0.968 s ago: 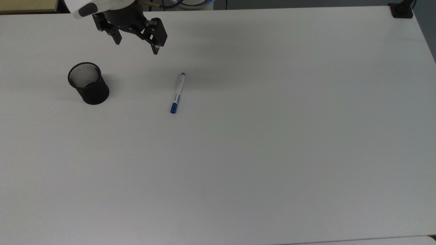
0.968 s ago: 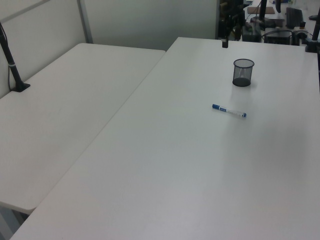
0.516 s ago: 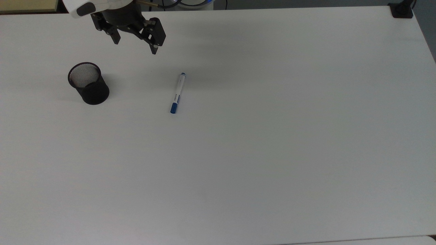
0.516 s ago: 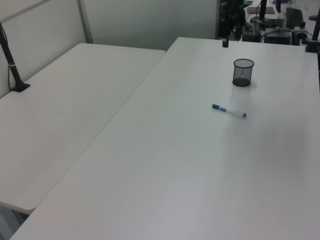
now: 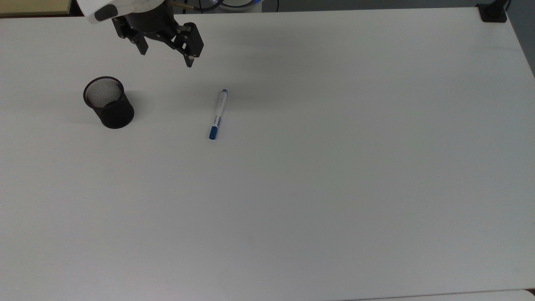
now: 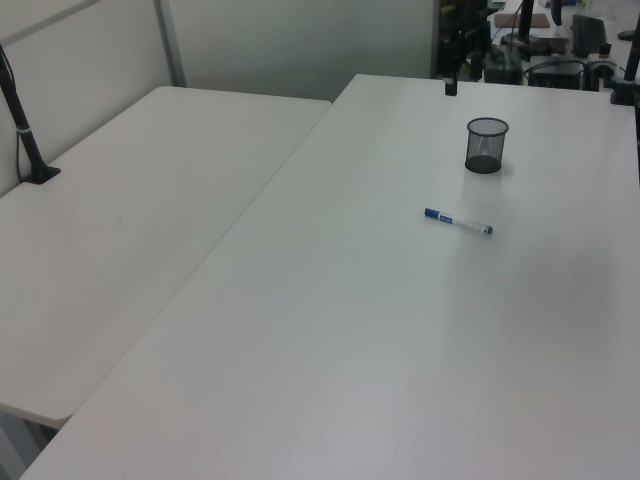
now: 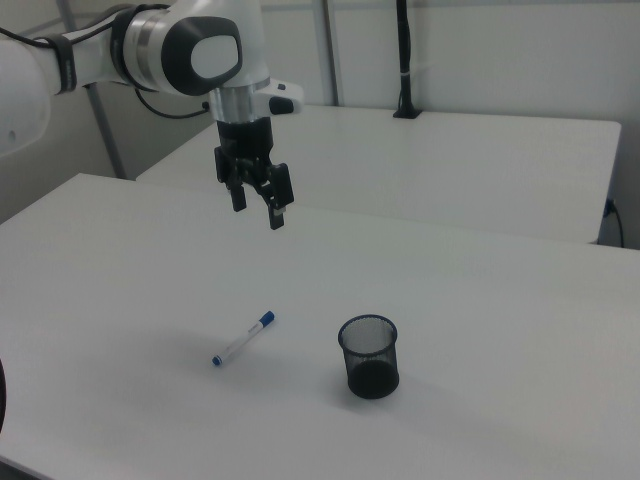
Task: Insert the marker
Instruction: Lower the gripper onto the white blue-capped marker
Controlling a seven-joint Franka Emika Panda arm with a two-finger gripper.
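Your hand (image 5: 166,58) hangs above the white bench (image 5: 334,188), well clear of the surface; fingers spread wide, nothing between them. In the right view the hand (image 7: 258,212) points straight down from the white arm (image 7: 150,45), high over the bench top.

Marker (image 5: 218,113) lies flat on the bench, untouched. In the top view it runs nearly top to bottom, blue cap toward the lower end, small blue tail at the upper end. In the right view the marker (image 7: 243,339) sits below the hand and toward the right view's left of the cup, cap end nearer the cup.

Black mesh cup (image 5: 108,102) stands upright and looks empty, well apart from the marker, on the top view's left. In the left view the cup (image 6: 486,145) stands beyond the marker (image 6: 458,222).

A second white table (image 7: 480,160) stands behind the bench in the right view.
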